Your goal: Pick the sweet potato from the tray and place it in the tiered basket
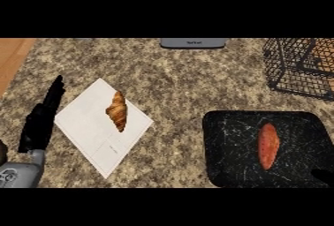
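As seen from the head view, the scene breaks down as follows.

Tray: black tray with pale marbling, set at the counter's near right corner; its right side runs to the view's edge.
Tray contents: sweet potato, orange-red, lying lengthwise at about the tray's middle, touched by no hand.
Tiered basket: black wire tiered basket at the counter's far right corner, just beyond the tray's far edge; something brownish shows through the mesh, too unclear to name.
Paper sheet: white sheet lying as a diamond on the counter's left half.
Sheet contents: croissant, golden brown, resting near the sheet's far right edge.
Left hand: black left hand near the counter's left edge, just beside the sheet, fingers straight and released, holding nothing.
Right hand: only a dark tip shows at the tray's near right corner; the state of the fingers cannot be told.
Surface: speckled granite counter, with a wooden strip along its left edge.
Far edge: grey appliance, partly cut off.
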